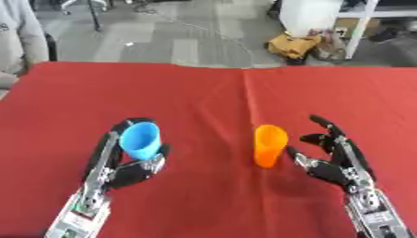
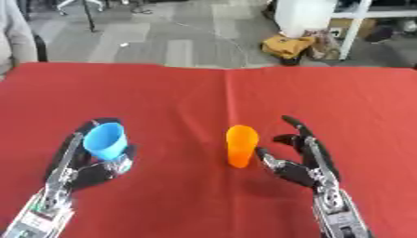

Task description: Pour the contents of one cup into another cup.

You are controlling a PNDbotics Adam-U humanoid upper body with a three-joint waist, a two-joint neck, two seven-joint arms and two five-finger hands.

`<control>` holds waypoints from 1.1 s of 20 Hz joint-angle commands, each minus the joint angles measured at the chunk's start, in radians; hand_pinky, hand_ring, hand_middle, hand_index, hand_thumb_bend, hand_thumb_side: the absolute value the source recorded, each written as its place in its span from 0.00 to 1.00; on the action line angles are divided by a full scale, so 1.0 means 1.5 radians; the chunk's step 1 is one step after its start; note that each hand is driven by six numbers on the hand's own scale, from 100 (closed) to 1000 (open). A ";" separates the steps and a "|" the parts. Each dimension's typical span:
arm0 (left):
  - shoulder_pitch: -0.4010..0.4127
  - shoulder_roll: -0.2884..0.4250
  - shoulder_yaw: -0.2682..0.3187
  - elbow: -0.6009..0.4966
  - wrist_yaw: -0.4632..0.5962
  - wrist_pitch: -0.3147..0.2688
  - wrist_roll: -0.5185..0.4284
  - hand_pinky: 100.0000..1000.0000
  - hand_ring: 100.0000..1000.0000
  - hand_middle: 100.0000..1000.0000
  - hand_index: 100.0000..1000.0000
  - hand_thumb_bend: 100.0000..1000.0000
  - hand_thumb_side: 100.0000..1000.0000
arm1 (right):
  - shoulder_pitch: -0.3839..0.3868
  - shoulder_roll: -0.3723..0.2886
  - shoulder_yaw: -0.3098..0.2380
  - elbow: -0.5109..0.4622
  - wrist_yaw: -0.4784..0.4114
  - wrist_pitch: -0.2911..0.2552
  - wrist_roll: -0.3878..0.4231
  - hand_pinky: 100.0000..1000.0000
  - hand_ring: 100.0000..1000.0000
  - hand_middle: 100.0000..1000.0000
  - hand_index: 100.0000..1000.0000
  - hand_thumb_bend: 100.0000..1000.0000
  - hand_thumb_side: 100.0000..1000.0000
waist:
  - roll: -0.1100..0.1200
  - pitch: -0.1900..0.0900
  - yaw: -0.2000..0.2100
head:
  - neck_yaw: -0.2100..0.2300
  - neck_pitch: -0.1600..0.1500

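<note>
While the left hand (image 1: 122,169) has its fingers and thumb curled around the blue cup (image 1: 140,140), the right hand (image 1: 335,160) is not holding anything yet. Its fingers are apart and relaxed, and it stands just beside the orange cup (image 1: 270,145), on that cup's right, with the thumb near the wall; I cannot tell if it touches.

Both cups are in the near half of the counter (image 1: 211,93), which has a red cloth. The blue cup is on the left, in the left hand's grasp, and its mouth leans toward the camera, so it is tilted and not upright. It is held clear above the cloth, and I cannot see what is inside. The orange cup stands upright on the cloth, right of the fold line in the middle, well apart from the blue cup.

I think the 2 hands are placed like this for a reason: 1 cup is taken for pouring, and the open hand waits at the other cup to steady it or to take it. In my judgement the pouring is not yet begun, because the cups are far from each other.
</note>
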 commanded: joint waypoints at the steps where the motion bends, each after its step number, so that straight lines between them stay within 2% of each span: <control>1: -0.006 0.003 0.000 -0.023 0.004 0.002 -0.001 0.47 0.44 0.45 0.71 0.33 0.00 | -0.011 -0.011 0.004 0.005 0.013 -0.010 0.013 0.80 0.65 0.94 0.92 0.45 0.07 | 0.002 -0.012 0.001 | -0.002 -0.004; 22: 0.002 -0.001 -0.004 -0.043 0.011 0.006 -0.007 0.49 0.44 0.44 0.71 0.33 0.00 | -0.058 -0.011 0.034 0.068 0.036 -0.030 0.060 0.83 0.68 0.95 0.93 0.47 0.09 | 0.007 -0.017 0.009 | -0.013 -0.004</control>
